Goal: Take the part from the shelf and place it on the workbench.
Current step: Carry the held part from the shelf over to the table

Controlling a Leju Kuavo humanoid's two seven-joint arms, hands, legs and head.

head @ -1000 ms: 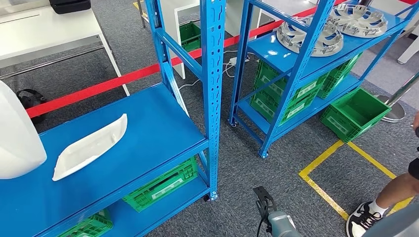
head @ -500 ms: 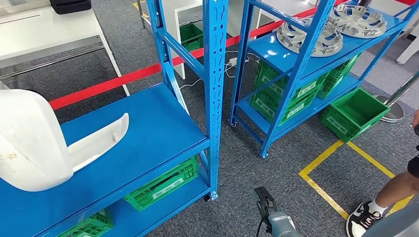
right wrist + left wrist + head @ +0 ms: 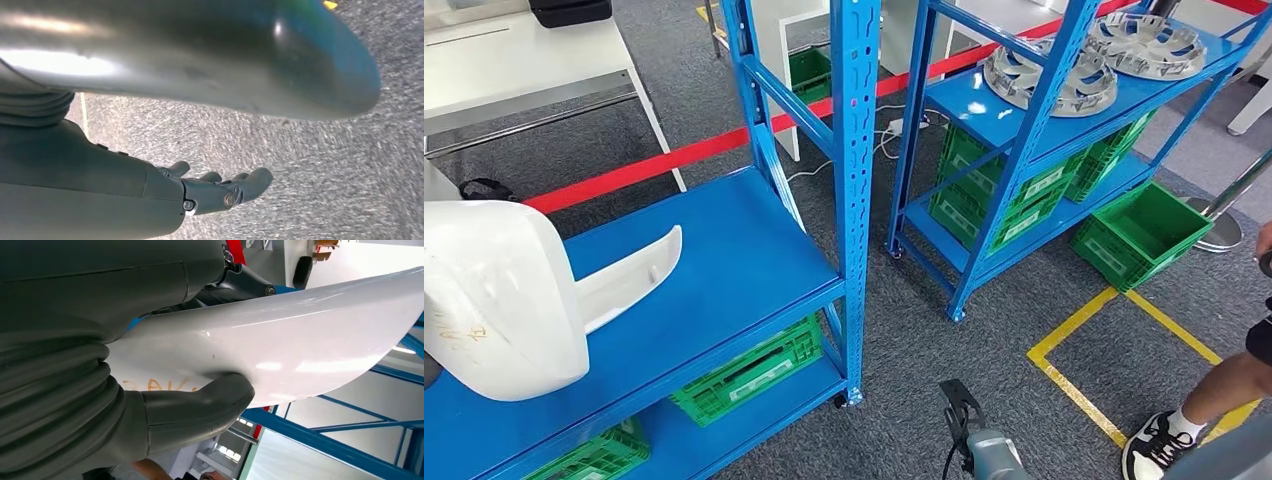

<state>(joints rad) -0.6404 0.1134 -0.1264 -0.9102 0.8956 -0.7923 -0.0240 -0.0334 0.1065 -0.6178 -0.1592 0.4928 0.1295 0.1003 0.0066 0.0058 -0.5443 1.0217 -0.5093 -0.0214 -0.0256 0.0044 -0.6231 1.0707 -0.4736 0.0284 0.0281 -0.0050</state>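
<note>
Two white parts, two blue shelves, two wheel covers.

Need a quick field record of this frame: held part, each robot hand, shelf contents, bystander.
held part: large white curved panel, above the shelf's left end
left robot hand: grips the panel, thumb pressed on its glossy face
right robot hand: holds nothing, hanging over grey carpet
shelf: blue deck; second white part lying on it
far rack: wheel covers on the top level, green crates below
bystander: leg and sneaker at right
</note>
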